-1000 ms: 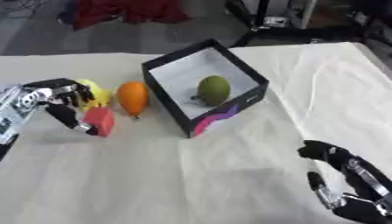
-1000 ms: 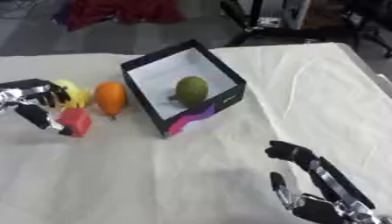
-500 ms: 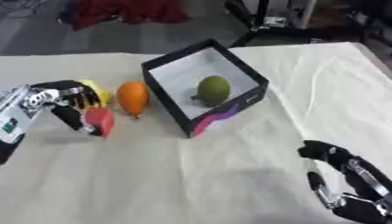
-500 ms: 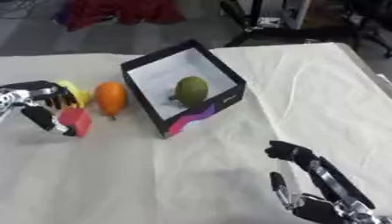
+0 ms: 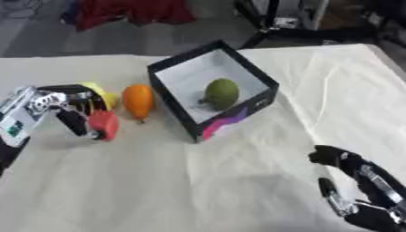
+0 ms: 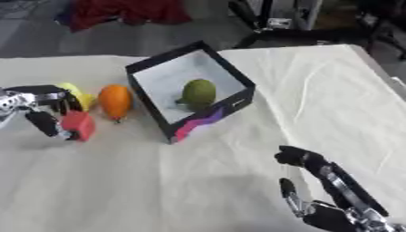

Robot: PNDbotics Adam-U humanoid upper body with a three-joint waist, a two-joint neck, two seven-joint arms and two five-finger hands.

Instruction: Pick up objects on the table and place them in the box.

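At the left edge of the frame, the dark fingers (image 5: 73,118) of the robot's left hand (image 5: 55,108) curl down around a small red object (image 5: 104,124), thumb on one side and fingers on the other, so the hand has hold of it; whether the red object rests on the cloth or is just lifted cannot be told. Just behind that hand, partly hidden by it, sits a yellow object (image 5: 102,94). Immediately to the right of the hand lies an orange fruit (image 5: 137,101), on its side and close to the box without clearly touching it. In the upper middle of the frame stands the box (image 5: 181,119), open at the top, black outside with a pink and purple patch on its near corner and white inside. A green fruit (image 5: 221,92) lies inside it, toward the right wall. All of these rest on a bench (image 5: 158,181) covered in a cream cloth that wrinkles toward the right. In the lower right corner the robot's right hand (image 6: 317,190) shows with fingers pointing away to the left and relaxed, holding nothing, well apart from the box and the fruit. Beyond the far edge of the bench, at the top of the frame, is a red cloth (image 5: 131,10) on the floor.
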